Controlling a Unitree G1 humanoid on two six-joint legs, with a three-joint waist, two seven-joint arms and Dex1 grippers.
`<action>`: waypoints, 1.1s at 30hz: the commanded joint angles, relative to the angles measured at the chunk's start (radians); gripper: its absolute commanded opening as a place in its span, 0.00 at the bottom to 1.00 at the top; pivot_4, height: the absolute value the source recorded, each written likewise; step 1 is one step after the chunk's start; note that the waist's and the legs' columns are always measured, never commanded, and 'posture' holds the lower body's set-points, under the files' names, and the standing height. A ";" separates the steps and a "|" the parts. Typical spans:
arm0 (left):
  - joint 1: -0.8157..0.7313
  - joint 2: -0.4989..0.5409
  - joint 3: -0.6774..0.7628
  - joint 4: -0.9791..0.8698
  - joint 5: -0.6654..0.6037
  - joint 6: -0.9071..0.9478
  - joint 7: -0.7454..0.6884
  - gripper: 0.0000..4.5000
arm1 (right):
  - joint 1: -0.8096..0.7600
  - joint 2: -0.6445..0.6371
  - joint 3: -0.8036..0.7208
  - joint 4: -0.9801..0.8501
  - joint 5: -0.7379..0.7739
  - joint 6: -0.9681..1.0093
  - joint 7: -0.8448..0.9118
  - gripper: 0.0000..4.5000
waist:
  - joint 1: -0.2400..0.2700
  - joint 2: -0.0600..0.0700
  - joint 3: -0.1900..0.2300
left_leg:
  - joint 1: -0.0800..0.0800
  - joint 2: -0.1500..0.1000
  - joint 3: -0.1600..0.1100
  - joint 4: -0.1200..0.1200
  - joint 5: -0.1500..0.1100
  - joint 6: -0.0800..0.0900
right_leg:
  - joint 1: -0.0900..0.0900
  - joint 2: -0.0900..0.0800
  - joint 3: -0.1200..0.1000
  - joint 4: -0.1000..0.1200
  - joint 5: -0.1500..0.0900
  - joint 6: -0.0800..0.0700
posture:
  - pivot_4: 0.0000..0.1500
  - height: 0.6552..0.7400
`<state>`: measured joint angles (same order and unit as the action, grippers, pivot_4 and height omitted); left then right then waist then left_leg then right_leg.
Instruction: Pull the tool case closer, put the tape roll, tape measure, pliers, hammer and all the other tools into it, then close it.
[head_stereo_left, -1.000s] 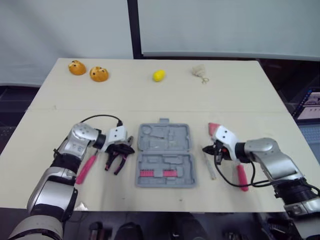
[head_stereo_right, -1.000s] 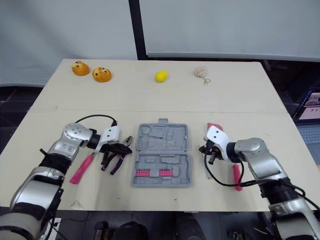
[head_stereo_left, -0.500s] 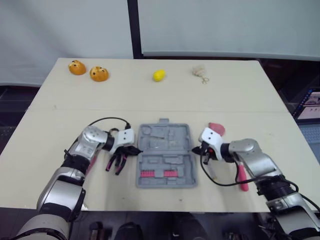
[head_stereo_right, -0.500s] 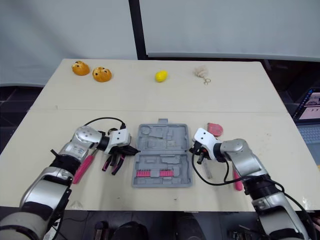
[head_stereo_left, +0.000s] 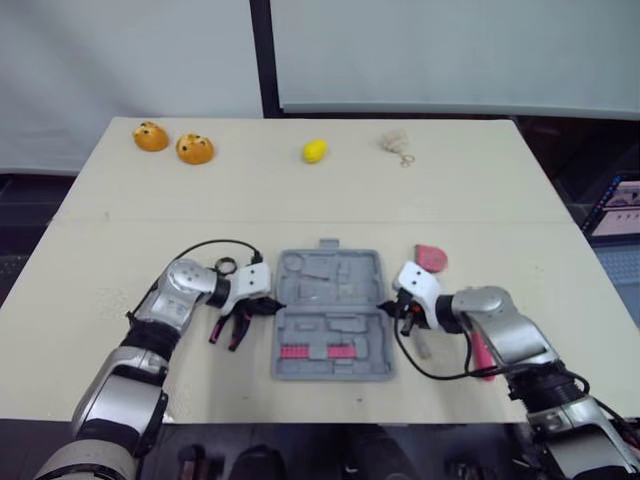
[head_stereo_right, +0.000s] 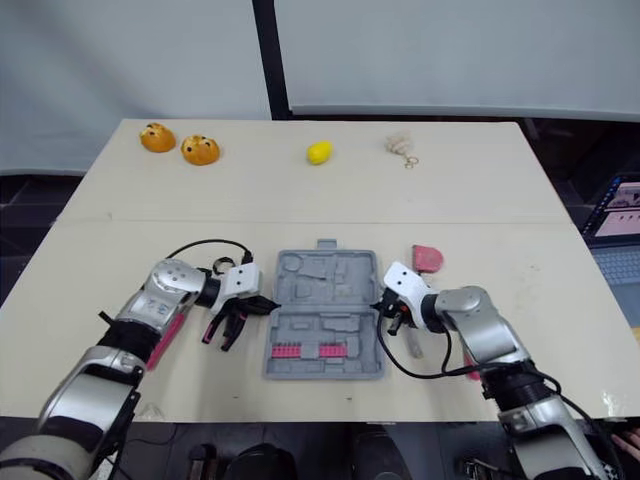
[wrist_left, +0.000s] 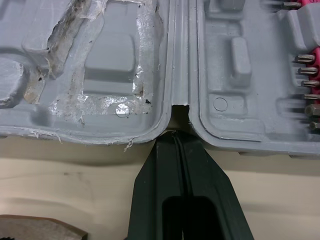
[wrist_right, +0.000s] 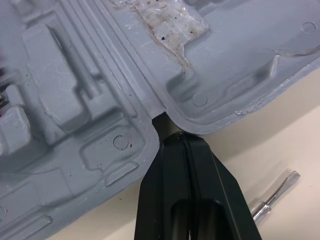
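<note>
Both grippers have moved in from the sides and are now touching the tool case (head_stereo_left: 330, 310); a moment ago the left one was over the pliers (head_stereo_left: 231, 327) and the right one was out near the small screwdriver (head_stereo_left: 421, 342). The tool case is lying open and flat in the middle of the table (head_stereo_left: 300, 200), between the two arms, with a pink row of bits (head_stereo_left: 320, 351) sitting in the half nearer the robot. The left gripper (head_stereo_left: 272, 305) is pressing its tip against the left edge of the case, right at the little notch where the two halves join. Its two black fingers (wrist_left: 200, 190) are squeezed tight together and are holding nothing. The right gripper (head_stereo_left: 385, 307) is doing the same on the right edge, with its tip poking into the notch at the fold. Its fingers (wrist_right: 215, 190) are also pushed together, with nothing between them. The pliers are lying just beside the left gripper, outside the case. The small screwdriver is lying just beside the right gripper, and a pink thing (head_stereo_left: 431, 257) is sitting a bit farther back on that side.
</note>
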<state>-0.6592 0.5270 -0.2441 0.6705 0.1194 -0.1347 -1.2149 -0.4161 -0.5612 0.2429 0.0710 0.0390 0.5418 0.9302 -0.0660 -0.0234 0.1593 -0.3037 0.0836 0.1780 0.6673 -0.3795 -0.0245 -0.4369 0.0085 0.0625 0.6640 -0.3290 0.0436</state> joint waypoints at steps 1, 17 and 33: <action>0.067 0.010 -0.021 -0.118 -0.023 0.040 -0.036 0.01 | 0.043 0.012 -0.008 -0.125 0.041 0.013 -0.002 0.01 | 0.000 0.001 -0.001 | 0.000 0.000 0.000 0.000 0.000 0.000 | 0.000 0.000 0.000 0.000 0.000 0.000 | 1.00 1.00; 0.265 0.096 -0.008 -0.463 -0.084 0.282 -0.040 0.01 | 0.211 0.019 -0.032 -0.371 0.097 0.151 -0.051 0.01 | -0.017 0.002 -0.001 | 0.001 0.000 -0.001 -0.001 0.001 -0.001 | 0.001 0.000 0.000 0.000 -0.001 -0.001 | 1.00 1.00; 0.364 0.135 -0.013 -0.586 -0.098 0.340 -0.017 0.01 | 0.335 -0.008 -0.028 -0.491 0.130 0.194 -0.076 0.01 | -0.016 0.001 -0.001 | 0.001 0.000 -0.002 -0.002 0.001 -0.001 | 0.002 0.000 0.000 -0.001 -0.001 -0.001 | 1.00 1.00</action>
<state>-0.2941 0.6766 -0.2325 0.0917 0.0328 0.2157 -1.2367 -0.0831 -0.5747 0.2107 -0.3580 0.1300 0.7459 0.8554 -0.0819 -0.0220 0.1580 -0.3020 0.0832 0.1761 0.6656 -0.3789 -0.0256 -0.4344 0.0086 0.0624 0.6631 -0.3299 0.0422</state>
